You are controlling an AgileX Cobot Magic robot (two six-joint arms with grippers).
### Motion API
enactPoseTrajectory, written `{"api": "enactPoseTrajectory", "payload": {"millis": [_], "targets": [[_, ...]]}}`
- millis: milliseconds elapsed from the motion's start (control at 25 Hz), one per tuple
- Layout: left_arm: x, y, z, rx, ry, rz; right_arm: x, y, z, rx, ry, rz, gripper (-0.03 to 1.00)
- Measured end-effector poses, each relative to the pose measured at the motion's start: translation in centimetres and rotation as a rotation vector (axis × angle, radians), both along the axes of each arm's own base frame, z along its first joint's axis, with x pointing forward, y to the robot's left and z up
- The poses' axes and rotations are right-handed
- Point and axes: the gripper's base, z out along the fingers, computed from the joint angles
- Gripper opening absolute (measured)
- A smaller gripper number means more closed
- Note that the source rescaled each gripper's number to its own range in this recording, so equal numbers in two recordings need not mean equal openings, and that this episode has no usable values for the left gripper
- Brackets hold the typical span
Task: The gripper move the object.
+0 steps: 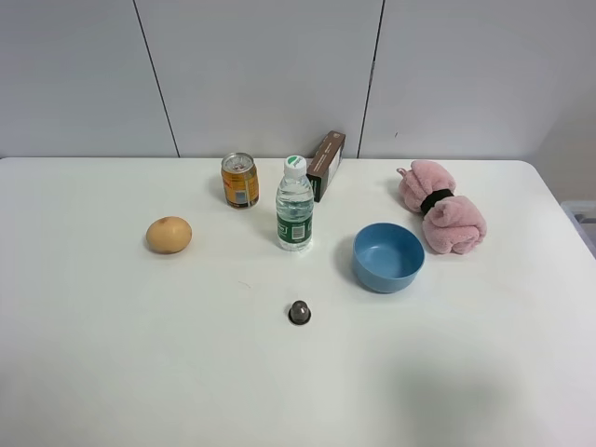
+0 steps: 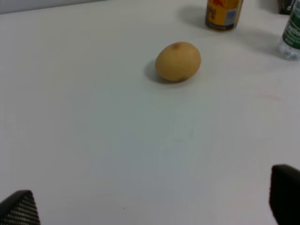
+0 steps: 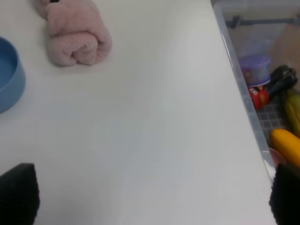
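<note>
Lying just right of the blue bowl [image 1: 388, 257], the pink rolled towel [image 1: 442, 207] sits untouched. My right gripper [image 3: 150, 197] hangs wide apart, empty; so does my left gripper [image 2: 150, 201].

- Pink towel [image 3: 75, 35]: far end cut by right wrist frame.
- Blue bowl [image 3: 8, 77]: mostly cropped there.
- Can [image 2: 223, 14], bottle [image 2: 291, 35]: tops cut in left wrist view.
- Fingertips [image 2: 18, 208]: corners only.
- Dark cap [image 1: 299, 312]: too small to identify.

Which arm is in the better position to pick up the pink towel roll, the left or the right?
Probably the right. The pink towel roll lies on the table's right side, and the right tool, open and empty, already faces it. The left tool faces the tan fruit, far across the table.
</note>
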Motion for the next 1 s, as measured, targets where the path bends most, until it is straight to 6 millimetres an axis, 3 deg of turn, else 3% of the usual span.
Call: {"api": "enactPoseTrajectory", "payload": {"millis": [280, 1000], "targets": [[0.0, 0.0, 0.0, 0.000, 0.000, 0.000, -1.8, 0.5, -0.7, 0.037, -0.151, 0.031, 1.00], [0.0, 0.0, 0.0, 0.000, 0.000, 0.000, -1.0, 0.5, -2.1, 0.043, -0.119, 0.036, 1.00]]}}
